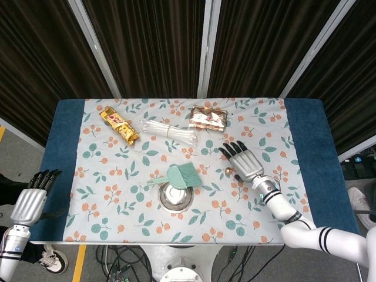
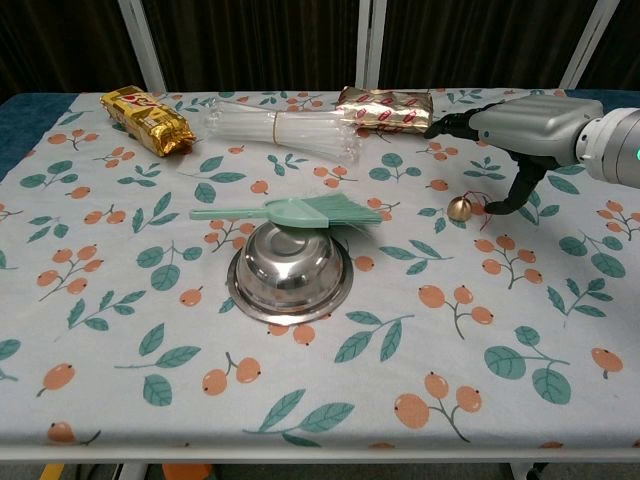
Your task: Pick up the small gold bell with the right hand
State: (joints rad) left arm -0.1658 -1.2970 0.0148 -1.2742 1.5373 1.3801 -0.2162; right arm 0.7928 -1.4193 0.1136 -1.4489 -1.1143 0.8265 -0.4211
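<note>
Bell (image 2: 460,208) — small, round, shiny gold, with a thin red cord trailing from it to the right. It rests on the floral cloth (image 2: 420,330), right of centre — just left of the right hand (image 2: 530,130), below its fingers, not held.

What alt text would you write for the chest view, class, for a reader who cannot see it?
The right hand hovers open just right of the small gold bell, which sits on the floral tablecloth ungrasped. Left of it, a green brush rests on an upturned steel bowl.
</note>
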